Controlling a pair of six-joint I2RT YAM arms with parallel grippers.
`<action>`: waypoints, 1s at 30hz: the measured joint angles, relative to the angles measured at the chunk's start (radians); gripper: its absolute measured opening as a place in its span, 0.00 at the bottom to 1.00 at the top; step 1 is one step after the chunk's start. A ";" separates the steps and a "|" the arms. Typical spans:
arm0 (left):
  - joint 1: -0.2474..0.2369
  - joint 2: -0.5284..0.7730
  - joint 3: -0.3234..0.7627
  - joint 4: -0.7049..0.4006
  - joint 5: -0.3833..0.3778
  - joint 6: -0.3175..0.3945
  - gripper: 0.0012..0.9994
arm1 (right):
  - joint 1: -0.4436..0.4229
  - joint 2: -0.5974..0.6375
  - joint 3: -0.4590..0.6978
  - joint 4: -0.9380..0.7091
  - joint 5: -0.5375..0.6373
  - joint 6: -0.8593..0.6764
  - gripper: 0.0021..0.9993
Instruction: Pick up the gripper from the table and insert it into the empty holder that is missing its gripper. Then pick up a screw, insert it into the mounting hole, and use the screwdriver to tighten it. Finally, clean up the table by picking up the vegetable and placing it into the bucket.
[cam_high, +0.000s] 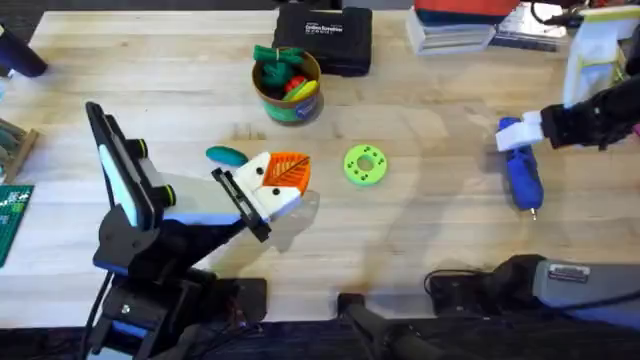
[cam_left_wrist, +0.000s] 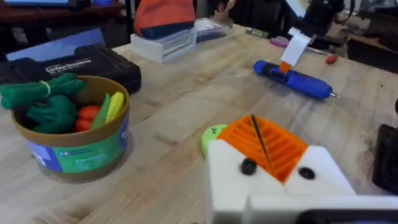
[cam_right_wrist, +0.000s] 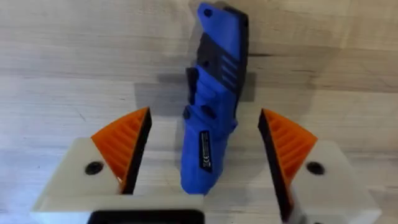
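My left gripper hovers low over the table's middle, shut, its two orange ribbed wedges pressed together. Both white finger blocks sit side by side on the black bar holder, so no loose gripper lies on the table. The teal-green vegetable lies just left of it. The bucket stands behind, with toy vegetables inside. At the right lies the blue screwdriver. My right gripper is open astride its rear end, with gaps on both sides.
A bright green disc with holes lies between the grippers. A black case sits at the back, stacked boxes at the back right, and a circuit board at the left edge.
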 joint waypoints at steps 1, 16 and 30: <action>0.000 0.000 0.000 0.000 0.000 0.000 0.00 | -0.004 0.021 0.000 0.001 -0.002 -0.008 0.99; 0.000 0.000 0.000 0.000 0.000 0.000 0.00 | -0.006 0.215 0.000 0.131 -0.015 -0.036 0.99; 0.000 0.000 0.000 0.000 0.000 0.000 0.00 | -0.007 0.218 0.000 0.159 -0.049 -0.050 0.43</action>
